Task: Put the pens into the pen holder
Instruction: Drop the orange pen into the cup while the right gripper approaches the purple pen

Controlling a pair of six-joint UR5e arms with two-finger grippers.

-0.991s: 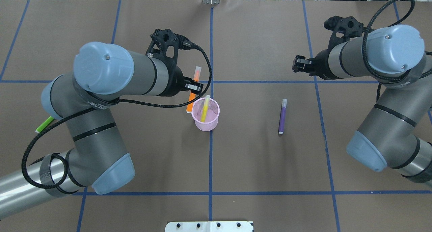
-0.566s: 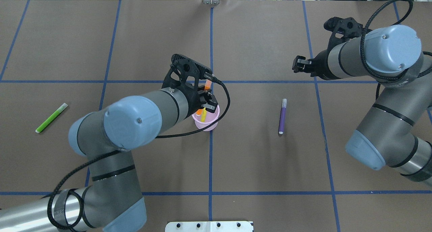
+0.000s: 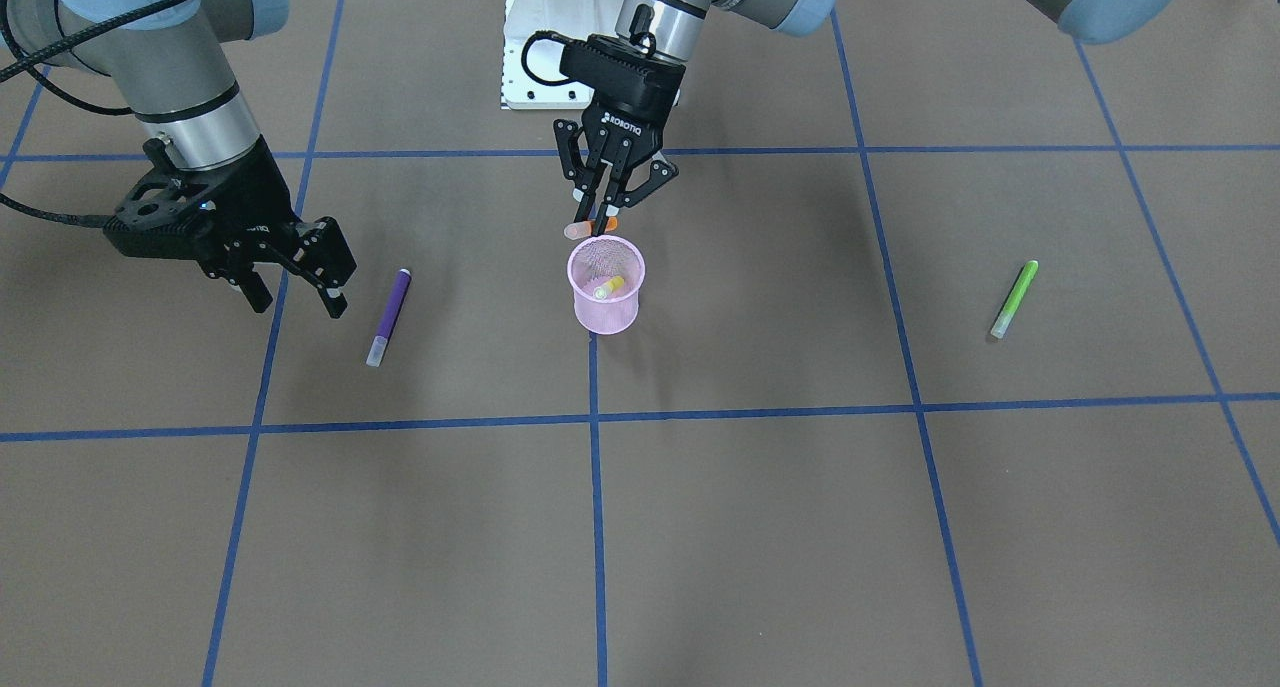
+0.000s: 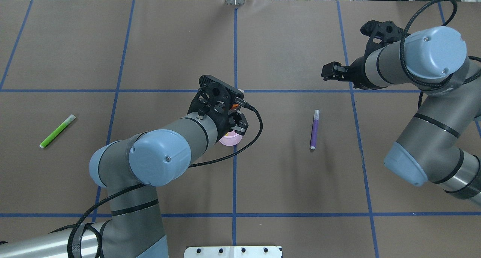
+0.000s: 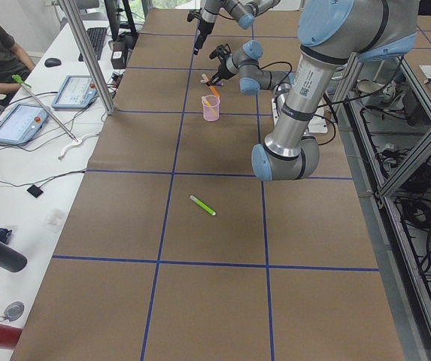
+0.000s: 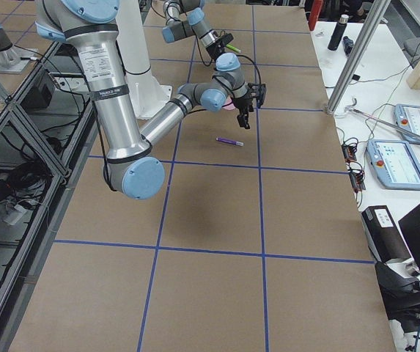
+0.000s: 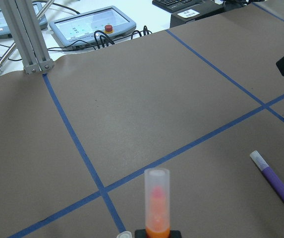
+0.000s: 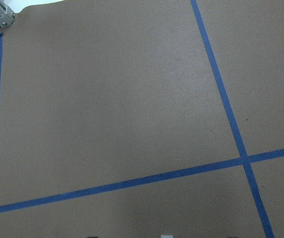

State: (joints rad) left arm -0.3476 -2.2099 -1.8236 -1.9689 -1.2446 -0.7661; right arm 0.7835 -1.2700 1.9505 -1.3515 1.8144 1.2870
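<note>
My left gripper (image 3: 604, 213) is shut on the orange pen (image 3: 590, 229) and holds it tilted just above the far rim of the pink mesh pen holder (image 3: 606, 313). In the overhead view the gripper (image 4: 236, 119) covers most of the holder (image 4: 229, 139). The left wrist view shows the orange pen (image 7: 157, 203) standing between the fingers. The purple pen (image 3: 388, 317) lies on the table near my right gripper (image 3: 296, 300), which is open, empty and above the table. The purple pen also shows in the overhead view (image 4: 315, 129). The green pen (image 4: 57, 131) lies far left.
A yellow pen (image 3: 610, 287) leans inside the holder. The white pedestal plate (image 4: 233, 251) sits at the robot's table edge. Blue tape lines cross the brown table cover. Tablets and cables lie past the far edge (image 7: 92, 22).
My left gripper kept hold of the orange pen and carried it over the holder. The left arm swung off the green pen. The right gripper shifted slightly.
</note>
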